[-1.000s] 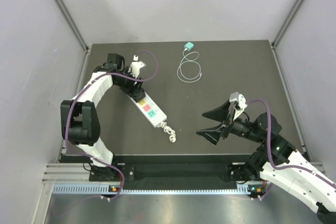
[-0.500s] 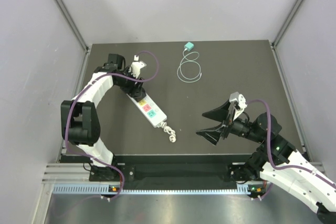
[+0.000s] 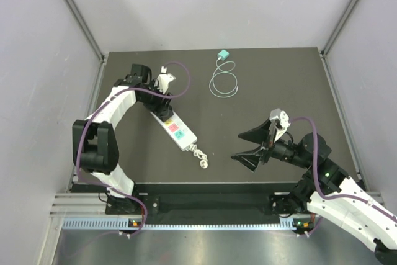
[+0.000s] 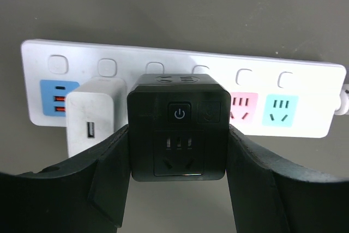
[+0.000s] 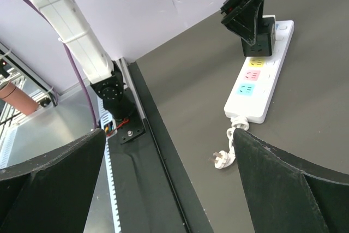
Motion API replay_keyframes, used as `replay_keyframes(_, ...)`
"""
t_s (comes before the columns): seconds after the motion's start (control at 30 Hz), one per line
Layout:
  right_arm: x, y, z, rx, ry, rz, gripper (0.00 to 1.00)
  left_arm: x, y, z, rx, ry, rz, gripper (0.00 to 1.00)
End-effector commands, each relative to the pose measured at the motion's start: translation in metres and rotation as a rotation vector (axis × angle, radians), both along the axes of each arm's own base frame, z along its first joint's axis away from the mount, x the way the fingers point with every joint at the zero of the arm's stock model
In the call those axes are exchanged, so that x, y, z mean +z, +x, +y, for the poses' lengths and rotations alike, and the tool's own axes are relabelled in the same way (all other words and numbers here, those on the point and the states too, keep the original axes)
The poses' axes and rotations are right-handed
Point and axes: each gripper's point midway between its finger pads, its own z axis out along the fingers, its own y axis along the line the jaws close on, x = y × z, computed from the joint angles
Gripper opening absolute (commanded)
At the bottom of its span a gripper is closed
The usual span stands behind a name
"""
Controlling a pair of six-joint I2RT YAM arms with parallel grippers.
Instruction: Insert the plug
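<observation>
Since a second ago your left arm's wrist has shifted a little to the right over the far end of the power strip. The right arm has barely moved, and the strip lies where it was.

Your left tool is clenched on the black plug, one finger pressed flat against each side. This plug is a square adapter block with a power button and a socket of its own on the face turned to the wrist camera. It stands over the middle of the white strip, just beside the white USB charger already seated there; the two blocks look to be touching. To the other side of the plug, the pink socket and the teal socket are uncovered. Its back is toward the strip's face, but you cannot tell from these views whether its pins are fully home.

Your right tool is released, its fingers spread wide, and it hangs above the near right part of the bench, well apart from the strip. The strip's own cord and wall plug lie curled at its near end. At the far edge, a small teal block lies with a thin cable looped just in front of it.
</observation>
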Motion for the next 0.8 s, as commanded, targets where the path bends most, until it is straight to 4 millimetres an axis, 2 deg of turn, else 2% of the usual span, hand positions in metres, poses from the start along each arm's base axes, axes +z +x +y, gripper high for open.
replay_keyframes(0.0,0.021,-0.001,-0.001,0.001,0.046,-0.036,1.0,0.014,-0.017,-0.008,0.0,-0.04,0.004,0.0)
replay_keyframes(0.13,0.017,-0.003,-0.003,0.003,0.033,-0.021,1.0,0.018,-0.023,-0.012,-0.01,-0.06,-0.003,0.0)
replay_keyframes(0.27,0.021,-0.005,-0.004,0.004,0.046,-0.022,1.0,0.013,-0.029,-0.013,-0.021,-0.066,-0.003,0.0)
replay_keyframes(0.4,0.025,-0.008,-0.006,0.005,0.065,-0.026,1.0,0.014,-0.027,-0.017,-0.035,-0.089,-0.022,0.0)
replay_keyframes(0.67,0.026,-0.01,-0.008,0.004,0.075,-0.024,1.0,0.003,-0.027,-0.022,-0.055,-0.093,-0.025,0.0)
replay_keyframes(0.77,0.029,-0.011,-0.01,0.002,0.077,-0.028,1.0,-0.003,-0.027,-0.017,-0.048,-0.065,-0.013,0.0)
